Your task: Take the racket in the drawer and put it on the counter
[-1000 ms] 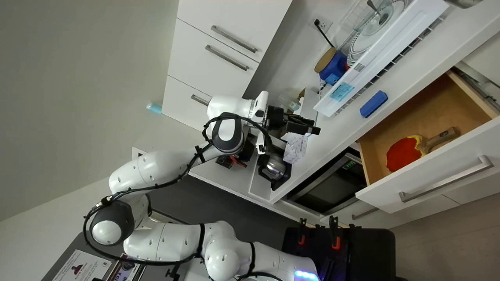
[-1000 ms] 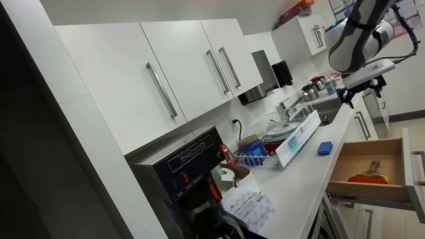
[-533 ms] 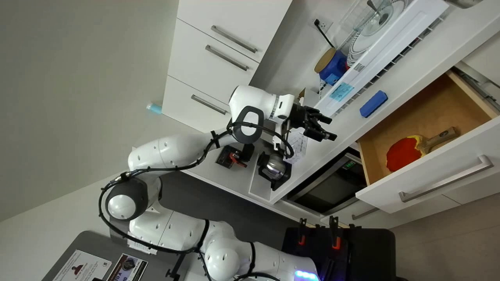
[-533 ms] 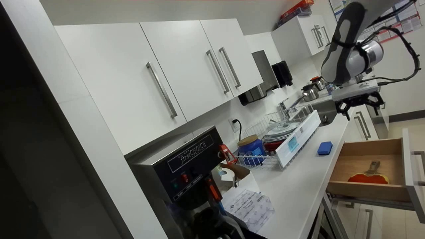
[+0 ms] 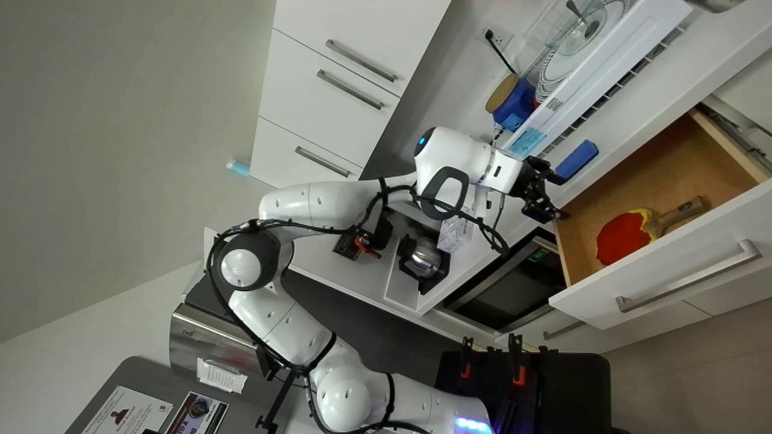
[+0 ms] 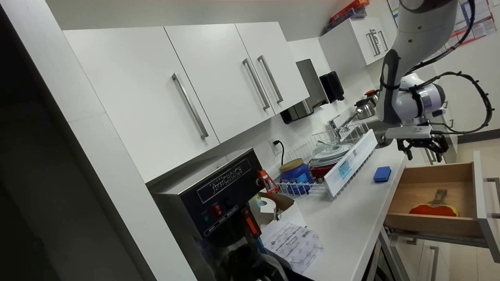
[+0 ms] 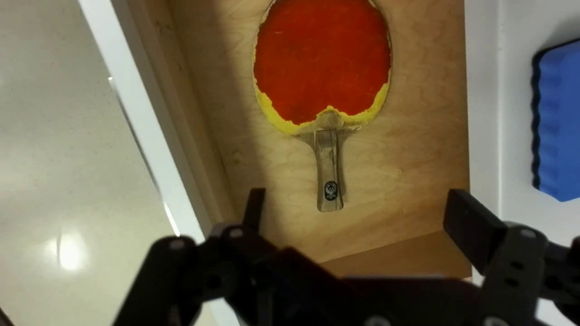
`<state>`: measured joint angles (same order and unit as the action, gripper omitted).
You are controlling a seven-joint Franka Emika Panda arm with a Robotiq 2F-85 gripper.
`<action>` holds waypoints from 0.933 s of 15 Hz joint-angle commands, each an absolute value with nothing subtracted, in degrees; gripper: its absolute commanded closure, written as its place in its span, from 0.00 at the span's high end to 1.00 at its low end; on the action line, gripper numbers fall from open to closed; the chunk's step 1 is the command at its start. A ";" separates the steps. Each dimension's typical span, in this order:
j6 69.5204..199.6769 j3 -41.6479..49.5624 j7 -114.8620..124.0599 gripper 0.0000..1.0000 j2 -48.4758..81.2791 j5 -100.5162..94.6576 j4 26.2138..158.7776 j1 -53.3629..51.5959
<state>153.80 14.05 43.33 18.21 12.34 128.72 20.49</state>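
The racket (image 7: 321, 59) lies flat in the open drawer (image 7: 417, 163), red face up, its wooden handle pointing toward my gripper in the wrist view. The racket also shows in both exterior views (image 5: 624, 236) (image 6: 433, 210). The drawer (image 5: 669, 160) is pulled out below the white counter (image 6: 340, 222). My gripper (image 7: 355, 199) is open and empty; in the wrist view the handle end appears between its fingertips, apart from them. In the exterior views the gripper (image 5: 561, 196) (image 6: 424, 157) is above the drawer's level, near the counter edge.
A blue sponge (image 6: 382, 174) lies on the counter beside the drawer, close to the gripper in the wrist view (image 7: 559, 122). A dish rack with a white panel (image 5: 597, 84) and a blue jar (image 6: 295, 177) stand behind. The drawer's white front (image 5: 669, 259) is an edge.
The arm has moved toward the drawer and come lower, from over the counter to near its edge by the drawer. The racket, drawer and sponge have not moved.
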 commanded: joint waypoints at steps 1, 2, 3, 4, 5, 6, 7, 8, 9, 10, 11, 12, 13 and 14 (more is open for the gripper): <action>155.89 14.83 43.06 1.00 25.72 17.89 124.07 19.47; 156.10 14.69 42.63 1.00 27.39 18.83 123.11 19.60; 156.28 14.70 42.50 1.00 29.04 19.40 122.14 19.62; 156.33 14.62 42.23 1.00 30.60 19.93 121.24 19.75; 156.08 14.83 42.23 1.00 31.86 19.86 120.39 19.64; 156.30 16.12 42.85 1.00 32.86 18.41 120.06 18.62; 155.40 17.47 42.93 1.00 32.97 16.69 120.00 17.68; 155.18 16.13 42.29 1.00 31.98 18.88 121.11 18.59; 155.15 16.85 42.40 1.00 32.78 18.35 120.65 18.12; 155.17 17.25 42.45 1.00 33.21 18.16 120.39 17.85; 155.17 17.34 42.46 1.00 33.31 18.12 120.29 17.78; 155.17 17.34 42.47 1.00 33.30 18.11 120.22 17.75; 155.17 17.33 42.47 1.00 33.30 18.10 120.16 17.74; 154.20 16.87 42.14 1.00 34.34 18.36 119.09 18.20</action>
